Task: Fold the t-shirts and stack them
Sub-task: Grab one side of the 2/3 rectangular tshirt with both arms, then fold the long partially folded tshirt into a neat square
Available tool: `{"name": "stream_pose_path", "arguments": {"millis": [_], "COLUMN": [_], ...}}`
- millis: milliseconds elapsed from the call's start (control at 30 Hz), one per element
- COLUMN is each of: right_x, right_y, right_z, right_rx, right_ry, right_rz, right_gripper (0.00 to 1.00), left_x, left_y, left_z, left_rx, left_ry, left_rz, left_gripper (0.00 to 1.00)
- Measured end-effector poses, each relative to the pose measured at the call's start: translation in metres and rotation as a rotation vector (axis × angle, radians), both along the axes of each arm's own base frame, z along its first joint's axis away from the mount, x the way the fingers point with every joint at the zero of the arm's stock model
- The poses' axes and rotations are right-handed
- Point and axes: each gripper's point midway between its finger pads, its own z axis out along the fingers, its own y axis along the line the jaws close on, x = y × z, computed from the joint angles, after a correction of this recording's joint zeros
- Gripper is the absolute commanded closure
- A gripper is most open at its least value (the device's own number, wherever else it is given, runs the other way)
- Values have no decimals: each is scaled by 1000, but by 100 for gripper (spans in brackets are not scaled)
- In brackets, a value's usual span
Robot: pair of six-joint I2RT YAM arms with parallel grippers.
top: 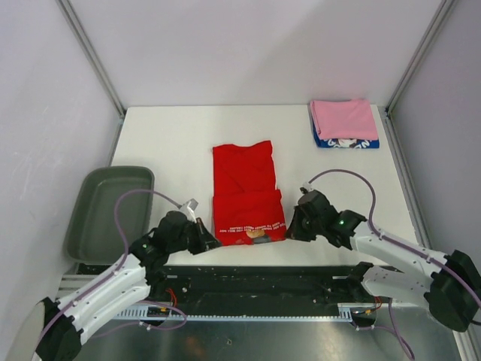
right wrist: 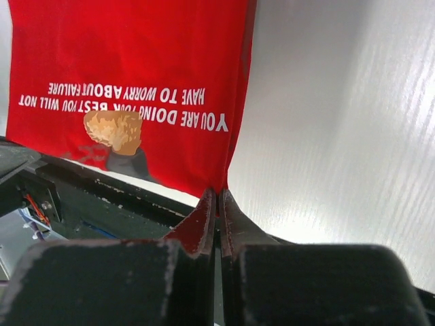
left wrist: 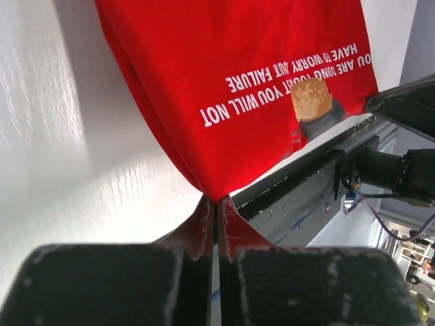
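Red tee, white txt + cartoon; pink tee; blue tee; grey-green tray.

1. the red t-shirt covers the near middle of the counter. the left hand and right hand pinch its near corners, crowding that edge.
2. the grey-green tray blocks the left edge, with a bare strip between it and the red t-shirt.
3. the pink t-shirt on the blue t-shirt takes the far right corner.
4. the counter between that stack and the red t-shirt is open.
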Motion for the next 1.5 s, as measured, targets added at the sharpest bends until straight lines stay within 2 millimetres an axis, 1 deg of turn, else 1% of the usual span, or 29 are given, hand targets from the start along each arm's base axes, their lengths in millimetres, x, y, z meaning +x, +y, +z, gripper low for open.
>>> {"name": "stream_pose_path", "arguments": {"millis": [167,333,400,467,567,700,800,900,1033,1133,1167,1200,1233,1267,1300,1333,1367,1400,1433,1467,1500], "right_x": [-3,-4,-4,-1,13,42,62,85,129,172,189,238,239,250,265,289,316,341,359,382,395], "right_y": [-4,-5,-6,-7,-7,-3,0,-2,-3,2,4,11,11,11,13,18,26,33,37,40,42], "right_z": [9,8,9,14,31,59,75,87,103,117,122,129,129,122,121,121,120,116,109,97,85], "right_rx": [15,14,9,3,1,10,10,2,1,12,16,32,33,22,19,25,39,51,57,65,70], "right_ry": [-16,-8,-5,-12,-43,-100,-133,-159,-197,-237,-252,-308,-309,-293,-290,-306,-330,-351,-360,-366,-363], "right_rz": [-28,-39,-41,-47,-63,-82,-91,-110,-135,-145,-148,-158,-159,-159,-159,-160,-158,-157,-158,-160,-160], "right_gripper": [100,100,100,100,100,100,100,100,100,100,100,100,100,100,100,100,100,100,100,100,100], "left_x": [-5,-8,-6,-1,10,34,55,77,119,160,177,233,237,252,266,281,310,331,349,375,388], "left_y": [2,4,3,1,-3,-6,-1,5,12,14,15,16,16,17,17,17,13,14,14,16,18], "left_z": [7,4,8,18,39,67,82,93,112,124,127,131,131,126,122,120,114,108,100,86,72], "left_rx": [-28,-6,1,1,-5,-10,-7,5,28,47,54,70,69,76,84,88,91,92,96,98,103], "left_ry": [-13,13,17,7,-25,-62,-82,-90,-103,-112,-113,-131,-134,-127,-118,-118,-118,-126,-122,-125,-115], "left_rz": [8,10,13,19,29,63,108,151,203,229,237,261,263,269,271,274,270,280,287,296,304], "left_gripper": [100,100,100,100,100,100,100,100,100,100,100,100,100,100,100,100,100,100,100,100,100]}}
